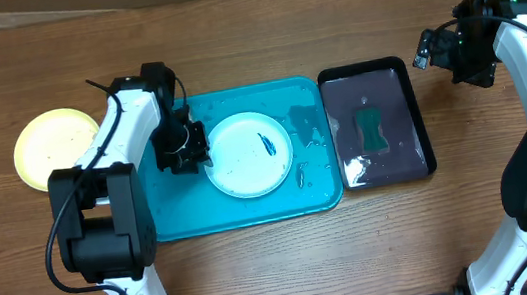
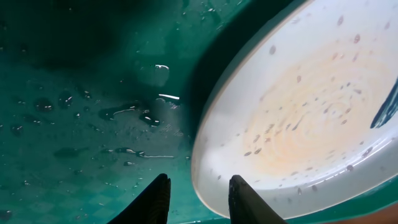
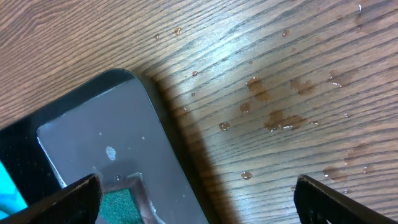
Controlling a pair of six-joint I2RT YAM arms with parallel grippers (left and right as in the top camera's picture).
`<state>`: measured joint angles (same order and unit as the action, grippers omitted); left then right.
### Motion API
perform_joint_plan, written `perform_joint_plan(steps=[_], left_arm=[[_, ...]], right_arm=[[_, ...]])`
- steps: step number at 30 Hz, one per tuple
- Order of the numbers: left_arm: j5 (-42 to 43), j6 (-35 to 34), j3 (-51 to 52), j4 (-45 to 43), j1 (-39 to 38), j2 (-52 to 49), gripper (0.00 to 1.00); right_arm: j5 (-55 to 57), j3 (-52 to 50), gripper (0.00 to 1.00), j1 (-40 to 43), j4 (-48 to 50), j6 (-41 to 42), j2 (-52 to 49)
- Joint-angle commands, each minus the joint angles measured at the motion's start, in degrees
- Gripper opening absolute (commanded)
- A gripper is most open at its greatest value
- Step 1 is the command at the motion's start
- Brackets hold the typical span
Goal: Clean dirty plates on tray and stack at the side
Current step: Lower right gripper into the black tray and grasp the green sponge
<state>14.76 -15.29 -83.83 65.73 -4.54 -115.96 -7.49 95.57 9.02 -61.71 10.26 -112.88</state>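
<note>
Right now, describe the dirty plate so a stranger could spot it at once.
Find the big teal tray in the middle of the table. The white plate lies in it. Unlike the yellow plate lying on bare wood, it carries a dark blue smear.

The overhead camera looks straight down from well above the table (image 1: 279, 276), with the arm bases along the bottom edge and both trays in frame. The left wrist camera sits very close over the wet teal tray (image 2: 74, 124), peering past its own fingertips (image 2: 155, 199) at the white plate (image 2: 298, 112); the overhead view shows this patch too. The right wrist camera hangs higher, tilted down at bare wood and one corner of the black tray (image 3: 93, 130), which the overhead view shows on the right.
</note>
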Motion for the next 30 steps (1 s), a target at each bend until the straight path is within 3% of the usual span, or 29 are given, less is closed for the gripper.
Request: perform_joint_plan(steps=[1, 4, 10, 14, 16, 22, 30], left_arm=[[-0.35, -0.59, 0.63, -0.87, -0.98, 0.46, 0.31], [-0.35, -0.59, 0.66, -1.05, -1.18, 0.46, 0.31], [-0.39, -0.55, 1.20, -1.18, -1.29, 0.46, 0.31], [-0.35, -0.59, 1.25, -1.46, -1.55, 0.46, 0.31], [-0.35, -0.59, 1.25, -1.53, -1.55, 0.46, 0.32], [-0.35, -0.59, 1.25, -1.49, -1.55, 0.46, 0.32], [-0.35, -0.59, 1.25, -1.46, -1.57, 0.46, 0.33]], right_arm=[[-0.07, 0.83, 1.00, 0.07, 0.13, 0.02, 0.90], [-0.63, 0.83, 1.00, 0.04, 2.45, 0.50, 0.90], [-20.65, 0.83, 1.00, 0.02, -0.11, 0.98, 0.92], [-28.22, 0.83, 0.79, -0.98, -6.16, -4.96, 0.92], [-28.15, 0.81, 0.76, -2.27, -8.92, -7.78, 0.92], [-12.72, 0.31, 0.73, -8.61, -15.02, -11.78, 0.90], [3.04, -6.71, 0.73, -17.16, -10.88, -5.07, 0.90]])
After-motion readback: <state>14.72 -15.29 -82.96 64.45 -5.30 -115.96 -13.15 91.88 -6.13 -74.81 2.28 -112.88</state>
